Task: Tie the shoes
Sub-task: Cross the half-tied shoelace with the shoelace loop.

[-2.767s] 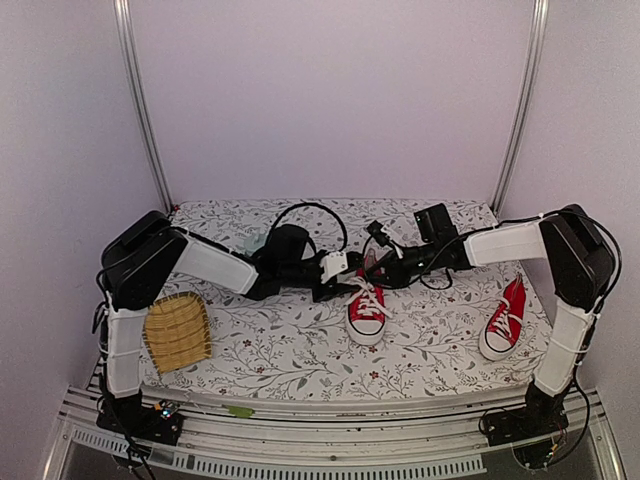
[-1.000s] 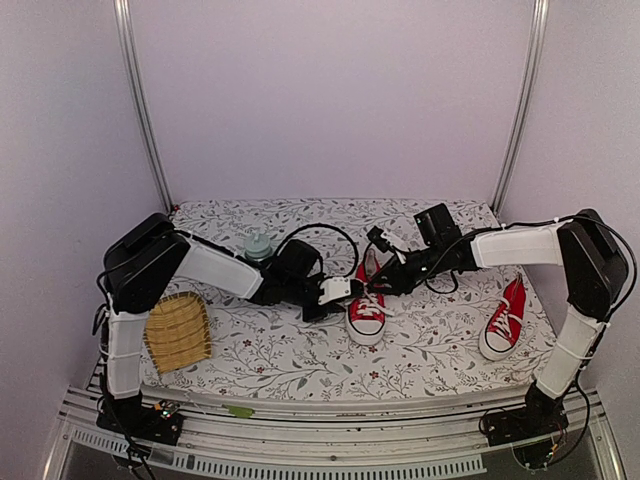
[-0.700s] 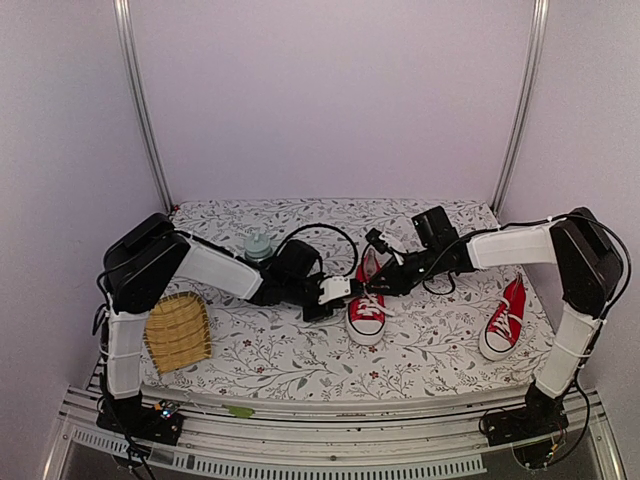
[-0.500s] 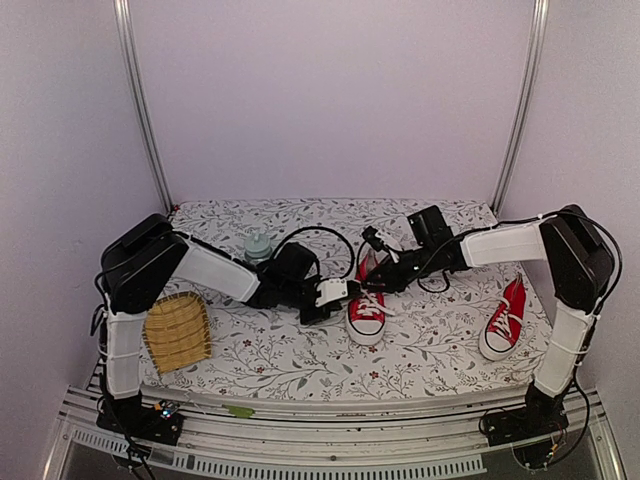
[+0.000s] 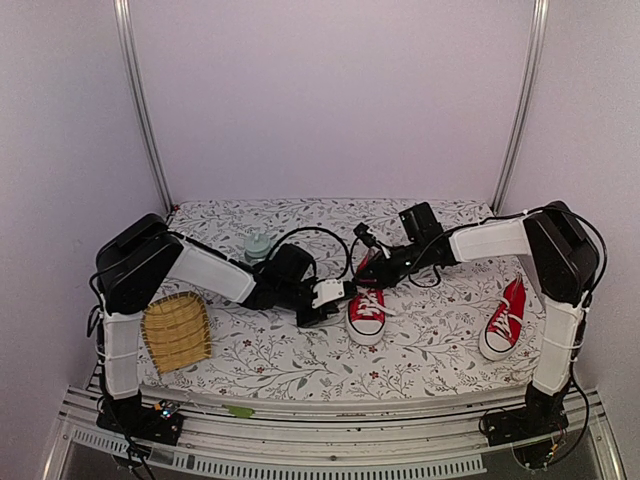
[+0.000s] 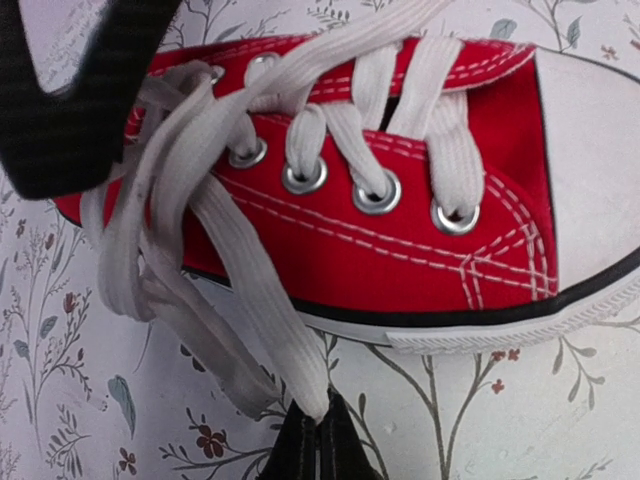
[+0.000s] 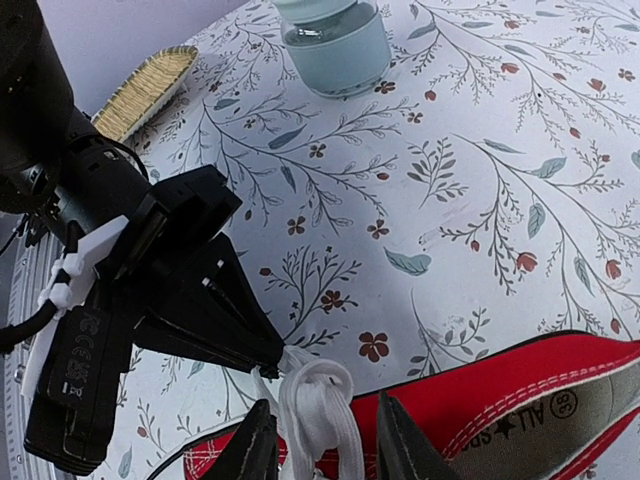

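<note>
Top view high, looking down; wrist views close, sharing centre shoe (image 5: 367, 312)

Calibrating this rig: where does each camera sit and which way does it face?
Top external: high behind the robot, facing the table; left arm and right arm show.
Left wrist: looks down onto the centre shoe's side; left gripper pinches a lace.
Right wrist: by the shoe's heel, faces the left gripper; own fingers flank laces.
Shared: wrist views both show its laces.

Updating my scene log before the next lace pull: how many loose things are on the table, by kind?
Red sneakers: 2
Woven mat: 1
Pale blue jar: 1
Total: 4
</note>
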Controlling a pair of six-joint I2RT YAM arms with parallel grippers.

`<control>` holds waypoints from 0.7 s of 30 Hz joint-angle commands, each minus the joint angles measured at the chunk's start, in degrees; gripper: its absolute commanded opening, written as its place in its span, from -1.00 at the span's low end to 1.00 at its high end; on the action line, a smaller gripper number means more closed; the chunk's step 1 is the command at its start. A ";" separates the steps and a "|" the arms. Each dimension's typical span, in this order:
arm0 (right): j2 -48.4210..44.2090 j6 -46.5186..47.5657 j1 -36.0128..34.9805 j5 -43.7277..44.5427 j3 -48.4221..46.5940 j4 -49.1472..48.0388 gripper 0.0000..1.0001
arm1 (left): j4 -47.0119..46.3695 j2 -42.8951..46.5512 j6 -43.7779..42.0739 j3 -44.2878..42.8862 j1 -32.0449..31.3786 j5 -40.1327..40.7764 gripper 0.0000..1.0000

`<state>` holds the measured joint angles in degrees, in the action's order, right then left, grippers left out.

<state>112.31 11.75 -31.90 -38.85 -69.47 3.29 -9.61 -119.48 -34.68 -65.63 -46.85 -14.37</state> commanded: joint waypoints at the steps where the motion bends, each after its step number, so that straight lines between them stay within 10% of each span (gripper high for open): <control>1: 2.39 1.51 -0.53 -2.26 -3.54 1.75 -0.31 | 1.52 2.05 0.84 1.03 0.63 -0.35 -1.00; 15: 4.75 3.51 -0.54 -1.76 -6.08 5.60 -0.38 | 0.83 2.15 1.10 1.16 1.27 -0.40 -1.00; 21: 3.89 3.80 -0.53 -1.08 -6.11 6.03 -0.84 | 1.01 2.02 0.95 0.99 1.27 -0.66 -1.00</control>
<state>115.96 15.00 -31.97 -39.64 -74.32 8.10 -9.76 -119.46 -34.00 -65.52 -46.37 -14.59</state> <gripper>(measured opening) 0.151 0.006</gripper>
